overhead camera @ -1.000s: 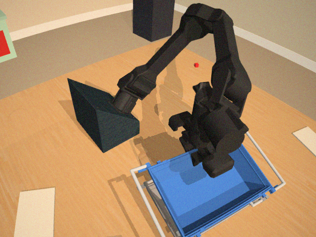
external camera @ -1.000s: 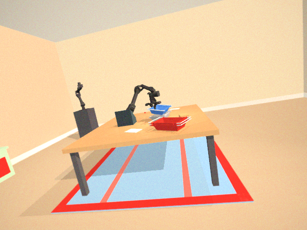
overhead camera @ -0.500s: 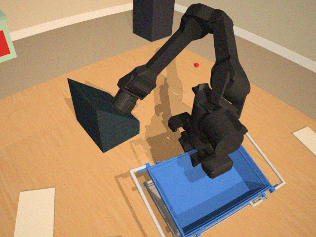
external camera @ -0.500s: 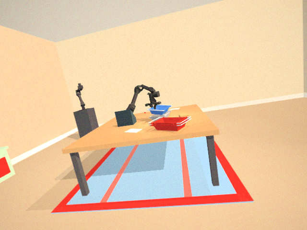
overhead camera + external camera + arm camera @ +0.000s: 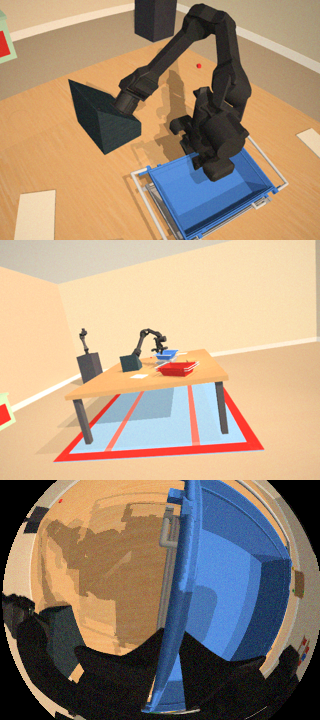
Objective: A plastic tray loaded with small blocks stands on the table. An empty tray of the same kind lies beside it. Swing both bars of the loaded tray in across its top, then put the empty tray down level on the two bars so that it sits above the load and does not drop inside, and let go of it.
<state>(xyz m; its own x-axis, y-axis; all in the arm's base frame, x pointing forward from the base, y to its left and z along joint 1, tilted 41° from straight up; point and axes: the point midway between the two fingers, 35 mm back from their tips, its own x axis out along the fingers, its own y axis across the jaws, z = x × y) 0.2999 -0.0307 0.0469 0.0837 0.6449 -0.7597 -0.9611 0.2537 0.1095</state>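
My gripper [image 5: 194, 155] [image 5: 161, 352] [image 5: 171, 633] is shut on one long side wall of the empty blue tray [image 5: 180, 189] [image 5: 166, 354] [image 5: 220, 565]. The blue tray looks nearly level, with its white bars [image 5: 267, 158] swung out past its ends. It is directly over the grey tray [image 5: 160, 205] [image 5: 163, 362] [image 5: 169, 580], overlapping most of it in the top view. The exterior view shows the blue bottom close to the grey top; whether they touch I cannot tell. The grey tray's load and most of its wire bars are hidden beneath the blue tray.
A red tray [image 5: 177, 371] with white bars stands near the table's front edge. The dark wedge-shaped arm base [image 5: 116, 134] [image 5: 130, 363] is beside the work area. White sheets [image 5: 36, 214] [image 5: 139, 376], a small red cube [image 5: 199, 65] and a tan block [image 5: 191, 360] are on the table.
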